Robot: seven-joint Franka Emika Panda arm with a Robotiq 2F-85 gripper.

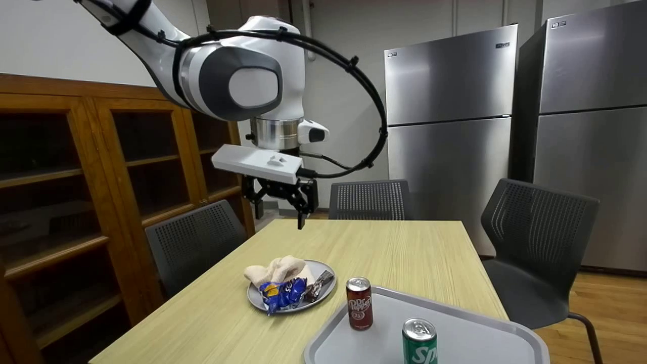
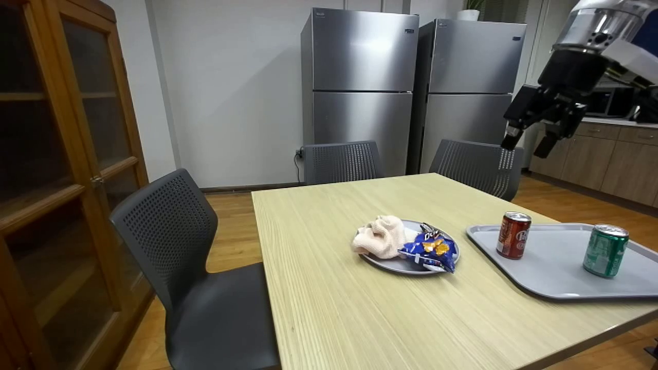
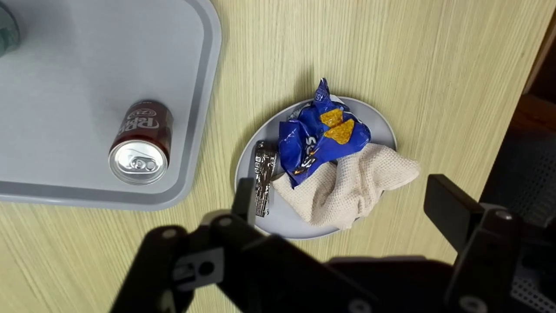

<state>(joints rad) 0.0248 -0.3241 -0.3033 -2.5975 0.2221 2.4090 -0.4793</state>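
Note:
My gripper [image 3: 343, 198] hangs open above the table, with nothing between its fingers. In an exterior view the gripper [image 1: 280, 217] is well above the plate and touches nothing. Below it lies a grey round plate [image 3: 282, 224]. On the plate sit a crumpled beige cloth [image 3: 347, 191], a blue chip bag [image 3: 323, 139] partly over the cloth, and a shiny dark-brown wrapper [image 3: 263, 182] along one side. One end of the cloth hangs past the rim. Both exterior views also show the blue bag [image 2: 429, 252] and the cloth [image 2: 383, 236].
A grey tray [image 3: 65, 108] lies beside the plate. On it a Dr Pepper can [image 1: 359, 303] and a green Sprite can [image 2: 606, 252] stand upright. Grey chairs [image 1: 536, 253] surround the wooden table [image 2: 318, 288]. A wooden cabinet [image 1: 91, 202] and steel refrigerators [image 1: 450, 126] stand beyond.

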